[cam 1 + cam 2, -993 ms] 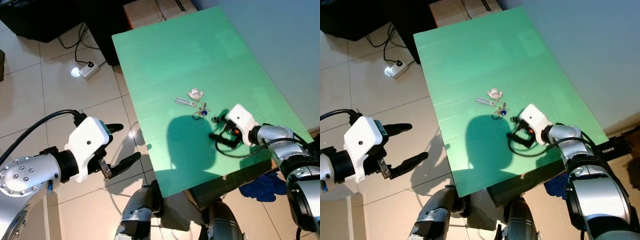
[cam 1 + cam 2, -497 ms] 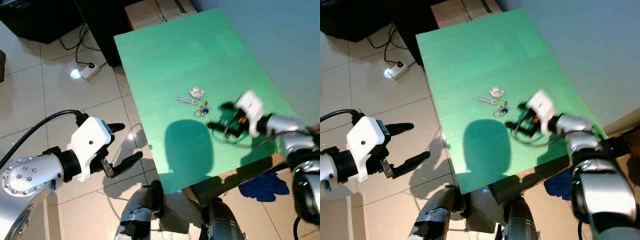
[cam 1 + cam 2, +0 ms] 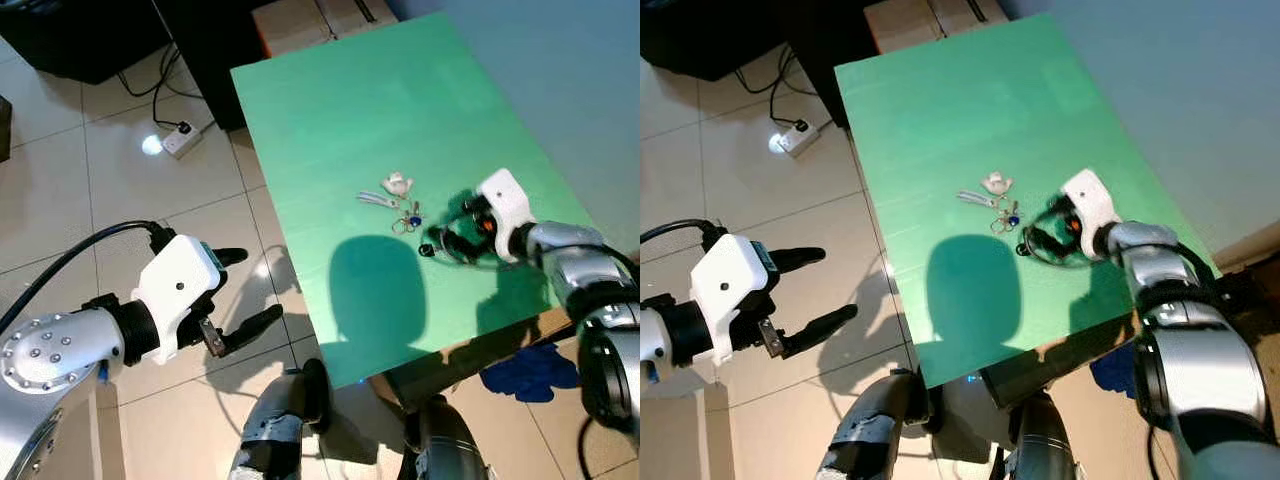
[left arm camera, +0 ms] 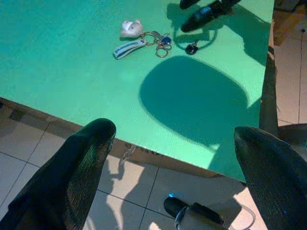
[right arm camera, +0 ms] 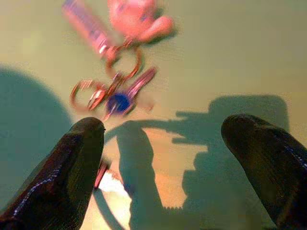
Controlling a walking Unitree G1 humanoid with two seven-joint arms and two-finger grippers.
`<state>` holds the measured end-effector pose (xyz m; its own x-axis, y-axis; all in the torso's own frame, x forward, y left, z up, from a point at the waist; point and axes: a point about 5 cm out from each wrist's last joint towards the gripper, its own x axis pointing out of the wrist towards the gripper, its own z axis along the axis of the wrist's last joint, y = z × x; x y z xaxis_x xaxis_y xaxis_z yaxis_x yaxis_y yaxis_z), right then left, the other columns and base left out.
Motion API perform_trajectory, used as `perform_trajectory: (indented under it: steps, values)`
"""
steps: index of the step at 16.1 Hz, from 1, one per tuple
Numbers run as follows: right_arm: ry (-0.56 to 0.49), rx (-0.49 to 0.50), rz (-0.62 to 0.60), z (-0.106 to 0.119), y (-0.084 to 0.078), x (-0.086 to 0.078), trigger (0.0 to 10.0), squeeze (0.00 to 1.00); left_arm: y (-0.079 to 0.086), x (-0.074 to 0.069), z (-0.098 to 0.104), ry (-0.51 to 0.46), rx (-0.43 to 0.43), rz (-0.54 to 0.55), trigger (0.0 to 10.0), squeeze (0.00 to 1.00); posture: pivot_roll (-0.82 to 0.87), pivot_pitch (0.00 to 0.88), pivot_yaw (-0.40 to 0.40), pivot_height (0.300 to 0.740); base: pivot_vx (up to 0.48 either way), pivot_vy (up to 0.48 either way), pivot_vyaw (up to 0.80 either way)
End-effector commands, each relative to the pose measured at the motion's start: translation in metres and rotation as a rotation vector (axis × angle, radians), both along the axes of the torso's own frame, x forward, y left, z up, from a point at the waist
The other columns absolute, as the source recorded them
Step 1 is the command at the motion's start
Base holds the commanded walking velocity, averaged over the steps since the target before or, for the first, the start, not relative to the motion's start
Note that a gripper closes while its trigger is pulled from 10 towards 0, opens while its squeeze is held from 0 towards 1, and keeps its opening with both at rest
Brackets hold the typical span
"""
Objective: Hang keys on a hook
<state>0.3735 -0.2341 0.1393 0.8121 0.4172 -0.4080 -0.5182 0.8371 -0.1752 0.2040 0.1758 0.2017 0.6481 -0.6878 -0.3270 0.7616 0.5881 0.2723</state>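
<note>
The bunch of keys (image 3: 398,203) lies mid-table on the green table (image 3: 340,110): a pale figure charm, a white tag, rings and a small blue fob. My right gripper (image 3: 447,228) is open just to the right of the keys, low over the table and apart from them. In the right wrist view the keys (image 5: 115,72) lie just beyond the spread black fingertips (image 5: 72,163). My left gripper (image 3: 248,290) is open over the floor, left of the table; its wrist view looks across the table edge at the keys (image 4: 144,42).
A power strip (image 3: 180,140) with cables lies on the tiled floor to the far left. A cardboard box (image 3: 310,15) stands behind the table. A blue cloth (image 3: 525,365) lies on the floor by the table's near right corner. A blue-grey wall runs along the right.
My right gripper has risen a little and shifted slightly farther up the table, and still sits close beside the keys. The left arm has barely moved.
</note>
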Motion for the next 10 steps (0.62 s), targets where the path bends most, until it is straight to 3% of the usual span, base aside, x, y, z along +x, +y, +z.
perform_trajectory:
  steps: [1,4,7,8,9,10]
  values:
    - [0.013,0.037,-0.053,0.0,-0.001,0.001,10.0,1.0,0.002,-0.004,0.0,0.016,0.009,-0.005,10.0,0.0,0.28,0.398,0.136,0.718,0.0,0.0,0.0]
    - [0.003,0.053,-0.142,0.006,-0.001,0.007,10.0,1.0,0.001,-0.01,0.003,0.016,0.012,0.002,10.0,0.0,0.3,0.405,0.139,0.718,0.0,0.0,0.0]
    - [0.027,-0.013,-0.1,0.002,0.012,0.009,10.0,1.0,0.009,-0.005,0.005,0.021,0.019,0.012,10.0,0.0,0.3,0.408,0.137,0.718,0.0,0.0,0.0]
    - [0.03,-0.007,-0.072,0.001,0.018,0.01,10.0,0.66,0.01,-0.004,0.005,0.022,0.019,0.014,10.0,0.0,0.3,0.409,0.136,0.718,0.0,0.0,0.0]
    - [0.025,0.02,-0.027,0.003,0.026,0.011,10.0,0.0,0.01,-0.003,0.005,0.022,0.019,0.016,10.0,0.0,0.31,0.408,0.134,0.718,0.0,0.0,0.0]
    - [0.022,0.032,0.027,0.004,0.03,0.01,10.0,0.0,0.01,-0.003,0.005,0.024,0.018,0.019,10.0,0.0,0.3,0.405,0.129,0.718,0.0,0.0,0.0]
